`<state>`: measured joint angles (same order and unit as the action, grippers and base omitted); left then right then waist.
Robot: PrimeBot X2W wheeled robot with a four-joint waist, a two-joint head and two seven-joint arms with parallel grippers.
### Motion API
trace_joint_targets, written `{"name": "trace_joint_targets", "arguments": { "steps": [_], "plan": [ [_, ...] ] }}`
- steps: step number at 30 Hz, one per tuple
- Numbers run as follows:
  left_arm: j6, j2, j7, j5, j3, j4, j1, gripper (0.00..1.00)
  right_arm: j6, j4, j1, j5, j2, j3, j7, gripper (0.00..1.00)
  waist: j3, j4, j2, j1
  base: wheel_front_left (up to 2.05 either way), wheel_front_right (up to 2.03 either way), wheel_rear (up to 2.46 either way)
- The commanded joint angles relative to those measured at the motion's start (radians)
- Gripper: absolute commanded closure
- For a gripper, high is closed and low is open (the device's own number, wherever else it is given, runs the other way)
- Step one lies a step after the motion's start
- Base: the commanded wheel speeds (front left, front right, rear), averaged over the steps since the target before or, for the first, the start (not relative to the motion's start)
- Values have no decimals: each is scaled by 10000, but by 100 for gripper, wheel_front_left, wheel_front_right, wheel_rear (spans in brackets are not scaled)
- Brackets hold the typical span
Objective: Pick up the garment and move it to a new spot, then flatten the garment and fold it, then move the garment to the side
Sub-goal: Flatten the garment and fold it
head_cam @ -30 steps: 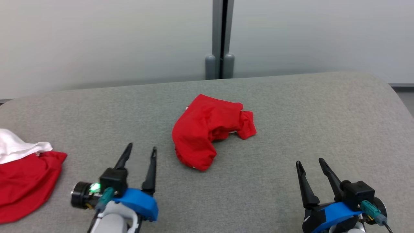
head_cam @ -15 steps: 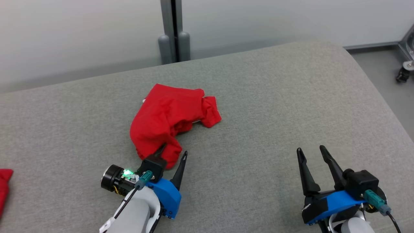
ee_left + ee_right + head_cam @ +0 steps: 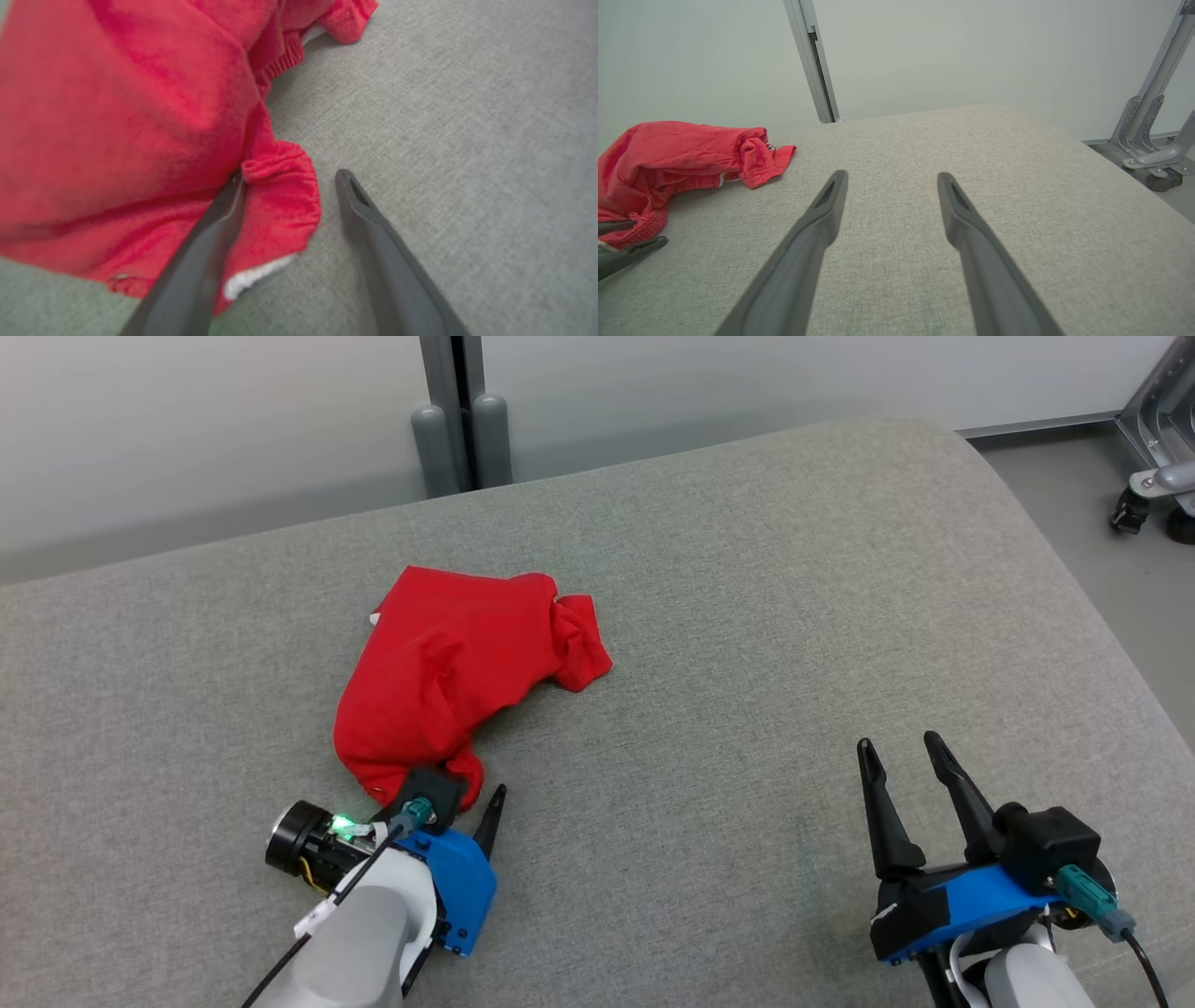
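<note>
Red garment [image 3: 448, 681], crumpled, on grey desk [image 3: 747, 616] left of centre, not yet lifted: left hand [image 3: 474, 782] wide, straddling its near hem, nothing gripped; right hand [image 3: 897, 741] wide, empty, well apart; moving, flattening, folding all outstanding

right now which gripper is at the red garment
The left gripper: the near hem of the red garment lies between its open jaws. The right gripper hangs open over the bare grey fabric surface, apart from the cloth.
</note>
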<state>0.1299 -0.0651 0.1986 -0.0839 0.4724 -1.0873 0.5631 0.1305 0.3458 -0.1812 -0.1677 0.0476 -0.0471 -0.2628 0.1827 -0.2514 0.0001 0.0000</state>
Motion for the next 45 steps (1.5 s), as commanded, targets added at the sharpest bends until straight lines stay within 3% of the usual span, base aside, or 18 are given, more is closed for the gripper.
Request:
{"name": "trace_joint_targets", "arguments": {
  "steps": [1,2,3,12,19,24,29,38,43,44,45],
  "plan": [
    [0,-92,-174,-46,49,-300,167,0,5,-29,-119,-13,50,7,-31,0,16,13,-1,0,0,0,0],
    [-12,-84,-181,-142,20,-438,218,42,5,-28,-131,-13,50,12,-31,0,22,22,-1,0,0,0,0],
    [-11,-76,-141,-167,43,-540,284,100,5,-29,-142,-15,50,14,-31,0,26,32,-1,0,0,0,0],
    [-7,153,596,-1405,501,324,465,100,5,43,104,69,48,144,-31,0,-274,595,-1,0,0,0,0],
    [-7,142,672,-2563,1118,3278,18,100,5,63,286,188,50,303,-31,0,-701,1528,-1,0,0,0,0],
    [-122,113,677,-2687,884,5217,-599,100,5,105,449,277,52,367,-31,0,-955,2244,-1,0,0,0,0],
    [-543,-387,668,-2881,373,6383,-1799,100,5,167,522,249,50,293,-31,0,-1119,2719,-1,0,0,0,0],
    [-1278,-1679,671,-3609,-1060,6268,-4083,100,5,304,531,237,55,148,-31,0,-1196,2787,-1,0,0,0,0],
    [-1394,-1907,671,-3843,-1677,5794,-4363,100,5,401,614,328,53,158,-31,0,-1265,2680,-1,0,0,0,0],
    [-1415,-1919,671,-3810,-1752,5716,-4351,63,5,411,629,332,53,156,-31,0,-1283,2665,-1,0,0,0,0],
    [-1424,-1919,671,-3740,-1822,5685,-4289,0,5,423,638,333,52,149,-31,0,-1298,2651,-1,0,0,0,0]
  ]
}}
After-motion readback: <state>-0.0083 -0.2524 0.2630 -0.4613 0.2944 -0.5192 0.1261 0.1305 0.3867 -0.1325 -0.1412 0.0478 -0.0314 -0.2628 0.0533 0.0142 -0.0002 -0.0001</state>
